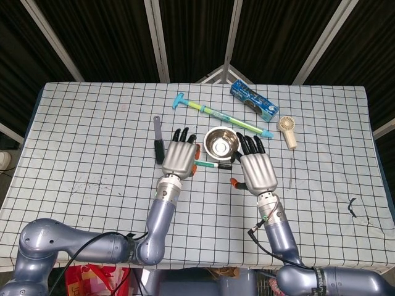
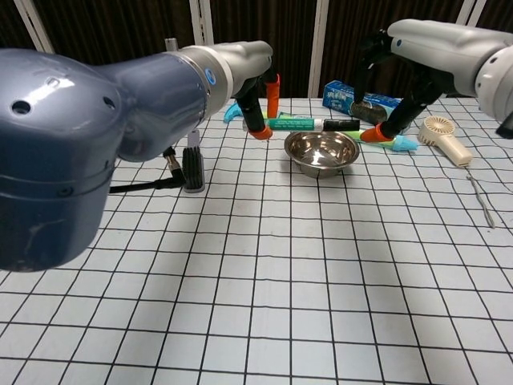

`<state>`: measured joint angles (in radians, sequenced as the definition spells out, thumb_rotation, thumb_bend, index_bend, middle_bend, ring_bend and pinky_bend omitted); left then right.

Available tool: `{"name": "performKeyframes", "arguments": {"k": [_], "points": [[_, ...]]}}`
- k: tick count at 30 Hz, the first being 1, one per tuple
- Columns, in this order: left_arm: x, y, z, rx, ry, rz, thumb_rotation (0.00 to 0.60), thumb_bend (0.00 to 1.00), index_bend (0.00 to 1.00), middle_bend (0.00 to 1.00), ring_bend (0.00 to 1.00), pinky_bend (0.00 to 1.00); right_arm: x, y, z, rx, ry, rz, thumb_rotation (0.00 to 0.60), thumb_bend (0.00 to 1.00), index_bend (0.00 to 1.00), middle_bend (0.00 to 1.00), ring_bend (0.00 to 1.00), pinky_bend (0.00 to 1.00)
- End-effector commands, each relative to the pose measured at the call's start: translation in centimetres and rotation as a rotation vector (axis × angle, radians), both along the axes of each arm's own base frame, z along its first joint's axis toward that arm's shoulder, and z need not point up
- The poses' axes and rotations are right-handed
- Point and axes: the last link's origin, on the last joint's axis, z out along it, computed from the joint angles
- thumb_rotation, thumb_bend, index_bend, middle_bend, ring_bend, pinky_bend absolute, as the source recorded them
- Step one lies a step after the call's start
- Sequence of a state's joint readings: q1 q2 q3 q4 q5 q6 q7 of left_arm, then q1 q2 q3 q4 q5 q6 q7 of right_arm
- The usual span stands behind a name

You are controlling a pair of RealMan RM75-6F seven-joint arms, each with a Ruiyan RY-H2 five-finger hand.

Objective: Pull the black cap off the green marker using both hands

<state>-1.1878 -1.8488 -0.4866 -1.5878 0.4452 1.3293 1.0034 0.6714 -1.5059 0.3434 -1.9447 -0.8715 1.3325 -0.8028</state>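
The green marker is held level above the table, its black cap pointing toward my right side. My left hand grips the marker's body near its uncapped end, orange fingertips wrapped around it. The chest view has the marker and cap just behind the bowl, with the left hand at its left end. My right hand hovers beside the cap with fingers spread and holds nothing. Its orange thumb tip sits a little right of the cap, not touching it.
A steel bowl stands just beyond the marker. A black brush lies left of my left hand. Further back lie a long green and blue stick, a blue box and a cream hand fan. A thin metal tool lies right.
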Motion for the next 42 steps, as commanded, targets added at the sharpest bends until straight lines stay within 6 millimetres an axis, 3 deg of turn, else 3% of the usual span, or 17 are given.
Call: {"name": "performKeyframes", "arguments": {"k": [1, 21, 42], "points": [[0.1, -0.1, -0.1, -0.004, -0.005, -0.004, 0.600, 0.54, 0.67, 0.19, 0.00, 0.00, 0.8, 0.1, -0.7, 0.003, 0.003, -0.019, 0.600, 0.22, 0.48, 0.03, 0.08, 0.00], [0.0, -0.3, -0.7, -0.030, -0.033, -0.012, 0.600, 0.54, 0.67, 0.19, 0.00, 0.00, 3.0, -0.7, -2.3, 0.007, 0.027, -0.044, 0.600, 0.28, 0.49, 0.04, 0.08, 0.00], [-0.6, -0.2, -0.5, -0.036, -0.048, -0.006, 0.600, 0.54, 0.67, 0.19, 0.00, 0.00, 2.2, -1.2, -3.2, 0.013, 0.059, -0.080, 0.600, 0.32, 0.52, 0.04, 0.08, 0.00]]}}
